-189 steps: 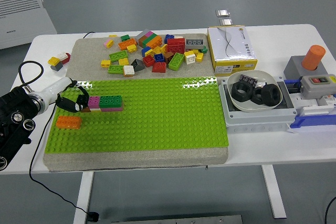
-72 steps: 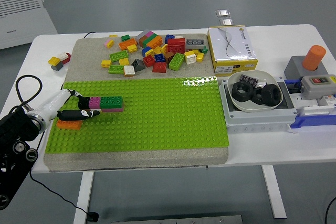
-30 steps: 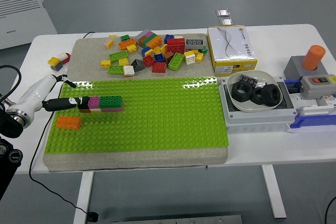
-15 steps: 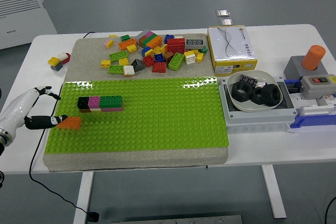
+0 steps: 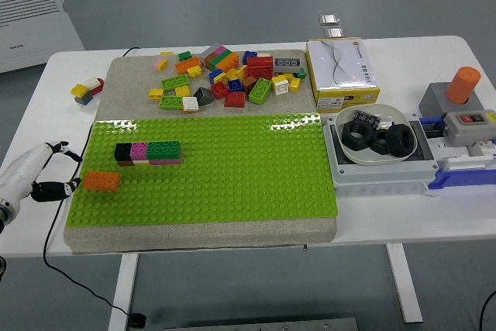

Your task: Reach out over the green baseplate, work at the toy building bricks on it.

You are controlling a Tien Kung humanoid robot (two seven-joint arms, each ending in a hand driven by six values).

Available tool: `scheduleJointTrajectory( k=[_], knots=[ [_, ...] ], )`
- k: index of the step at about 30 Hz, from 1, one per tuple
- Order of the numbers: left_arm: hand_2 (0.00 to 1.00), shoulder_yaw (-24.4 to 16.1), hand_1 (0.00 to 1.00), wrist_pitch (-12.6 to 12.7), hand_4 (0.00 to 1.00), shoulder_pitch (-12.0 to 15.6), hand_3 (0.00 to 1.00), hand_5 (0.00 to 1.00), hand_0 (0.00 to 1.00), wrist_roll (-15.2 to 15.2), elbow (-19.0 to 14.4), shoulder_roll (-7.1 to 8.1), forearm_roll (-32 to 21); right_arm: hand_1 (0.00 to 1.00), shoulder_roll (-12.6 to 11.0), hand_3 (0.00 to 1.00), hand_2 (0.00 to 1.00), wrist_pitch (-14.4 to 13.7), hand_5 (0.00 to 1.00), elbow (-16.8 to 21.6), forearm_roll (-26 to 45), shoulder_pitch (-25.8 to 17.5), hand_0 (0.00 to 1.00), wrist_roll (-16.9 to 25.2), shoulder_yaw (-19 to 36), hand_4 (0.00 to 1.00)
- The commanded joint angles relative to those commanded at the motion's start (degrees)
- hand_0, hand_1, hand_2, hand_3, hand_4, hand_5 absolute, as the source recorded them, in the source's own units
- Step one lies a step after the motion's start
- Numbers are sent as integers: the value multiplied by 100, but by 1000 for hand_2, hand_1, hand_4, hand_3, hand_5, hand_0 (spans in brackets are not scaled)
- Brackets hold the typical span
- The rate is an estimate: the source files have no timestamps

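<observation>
My left hand sits low at the left edge of the worktop, just off the green baseplate, its white back toward the camera and its dark-tipped fingers loosely spread, holding nothing. The lower fingers point toward an orange brick that lies on the studs near the baseplate's left edge; they stop just beside it, and I cannot tell whether a tip touches it. Above the orange brick, and apart from it, a short row of bricks stands on the baseplate: a black one at the left, a pink one in the middle, a green one at the right. Beyond the far edge of the baseplate, on the grey mat, lies a loose pile of bricks in red, yellow, green, blue and orange. A few stray bricks rest on the bare worktop left of the mat. To the right of the pile stands a yellow and white box, and in front of it a white bowl holds large black nuts. At the far right is a grey unit with an orange cylinder on top. My right hand is out of sight.
</observation>
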Motion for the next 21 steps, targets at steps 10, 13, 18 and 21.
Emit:
scheduleJointTrajectory(
  k=[10,13,18,21],
  knots=[
    [914,133,945,-150,599,-195,587,2,974,125,67,-273,111,705,32,782,764,-70,998,0,545,-8,698,-72,-612,928],
    [914,159,945,-196,599,-192,587,2,974,163,46,-270,122,705,38,782,764,-75,998,0,586,-8,698,-73,-656,928],
    [913,178,945,-240,583,-211,584,2,974,198,13,-244,123,707,22,784,765,-75,998,0,594,26,698,-77,-703,923],
    [913,225,945,-256,591,-235,586,2,974,206,0,-223,106,708,11,786,766,-76,998,0,604,50,700,-82,-741,923]
  ],
)
